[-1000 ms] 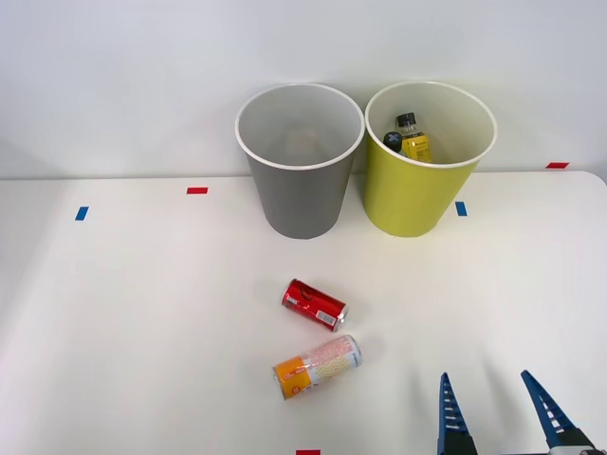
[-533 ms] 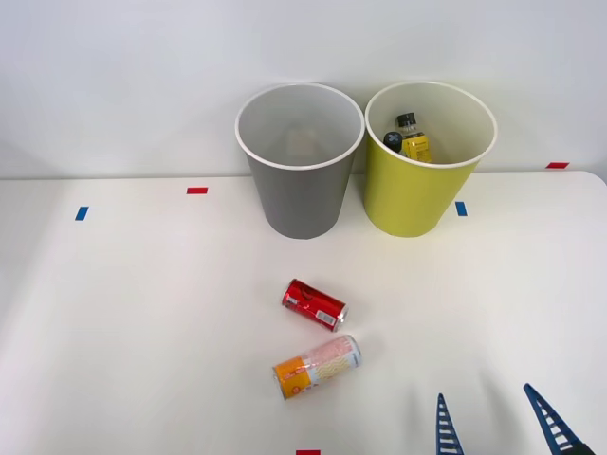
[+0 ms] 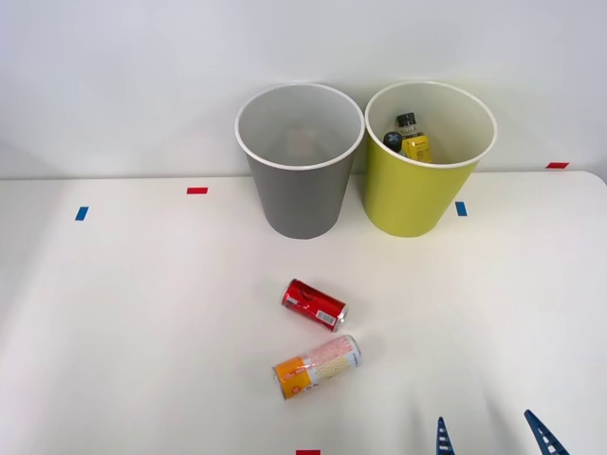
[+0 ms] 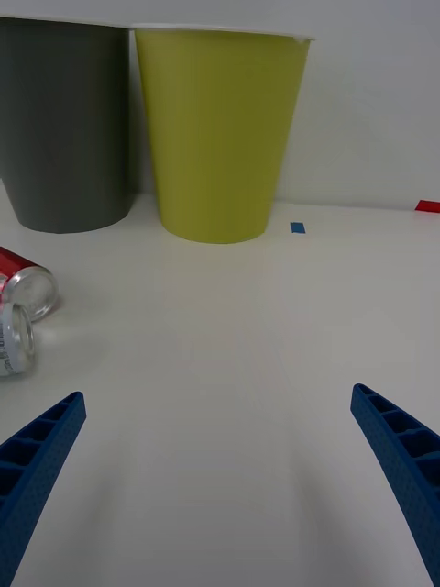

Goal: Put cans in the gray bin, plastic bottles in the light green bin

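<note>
Cans — red can (image 3: 314, 304) and orange can (image 3: 318, 366) — lying flat, long axes slanted, probably touching, left of right gripper (image 3: 493, 436), jaws spread wide, empty.

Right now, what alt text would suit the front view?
Two cans, red can and orange can, lie on a white table before a gray bin and a light green bin holding bottles; the open blue pincer shows at the bottom edge.
</note>
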Robot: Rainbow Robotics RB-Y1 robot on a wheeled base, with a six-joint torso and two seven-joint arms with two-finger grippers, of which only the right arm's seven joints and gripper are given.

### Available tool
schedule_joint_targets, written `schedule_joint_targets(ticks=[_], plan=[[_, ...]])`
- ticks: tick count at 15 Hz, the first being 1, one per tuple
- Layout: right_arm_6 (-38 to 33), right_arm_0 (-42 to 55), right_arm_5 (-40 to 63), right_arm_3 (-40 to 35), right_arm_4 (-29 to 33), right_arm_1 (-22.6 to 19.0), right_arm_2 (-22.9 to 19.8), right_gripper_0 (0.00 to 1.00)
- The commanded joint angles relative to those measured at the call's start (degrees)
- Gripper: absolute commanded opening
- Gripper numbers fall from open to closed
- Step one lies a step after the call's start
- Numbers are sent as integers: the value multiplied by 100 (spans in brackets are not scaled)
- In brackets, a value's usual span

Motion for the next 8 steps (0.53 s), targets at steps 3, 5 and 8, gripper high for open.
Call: schedule_joint_targets(ticks=[3, 5, 8], plan=[[15, -1, 1, 0, -12, -12, 5, 100], [15, -1, 1, 0, -12, -12, 5, 100], [15, -1, 1, 0, -12, -12, 5, 100]])
